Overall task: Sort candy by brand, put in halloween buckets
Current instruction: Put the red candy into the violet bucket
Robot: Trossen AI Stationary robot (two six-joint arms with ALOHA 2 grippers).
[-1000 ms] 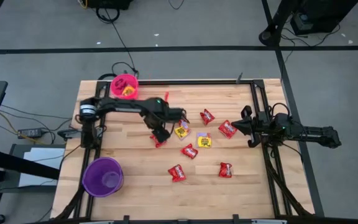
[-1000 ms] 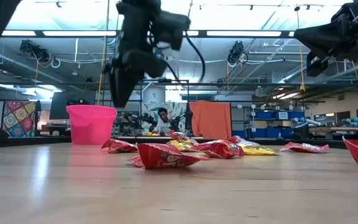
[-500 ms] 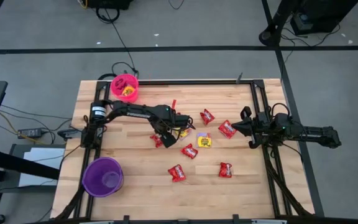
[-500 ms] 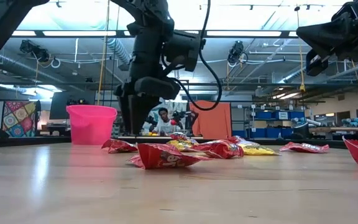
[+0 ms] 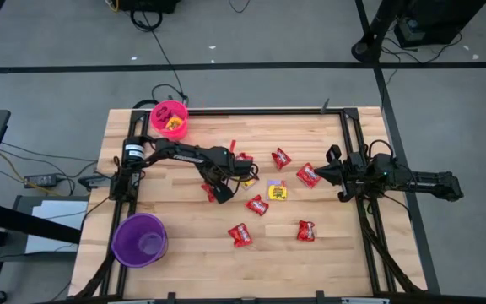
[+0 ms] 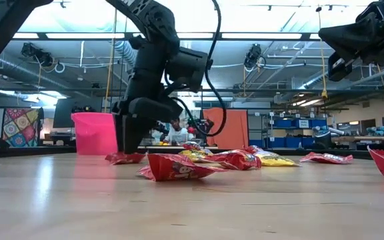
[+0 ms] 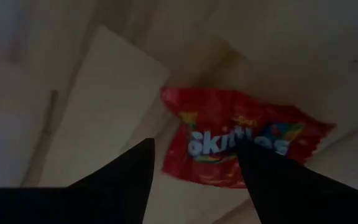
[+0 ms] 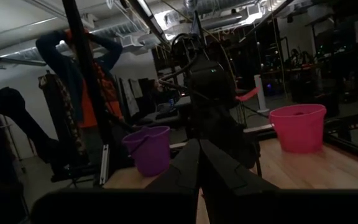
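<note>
The left gripper (image 5: 218, 191) hangs low over the middle of the worktop (image 5: 184, 262), its two dark fingers (image 7: 123, 180) spread apart either side of a red Skittles packet (image 7: 244, 146) lying flat on the wood, glossy and crinkled with white lettering. More candy lies scattered toward the right: several shiny red packets (image 5: 240, 234) and two yellow ones (image 5: 277, 192). The hot pink bucket (image 5: 170, 117) stands at the far left corner with a yellow packet inside; the purple bucket (image 5: 140, 240) stands near the near left corner. The right gripper (image 5: 329, 170) waits at the right edge, fingers pressed together, holding nothing.
</note>
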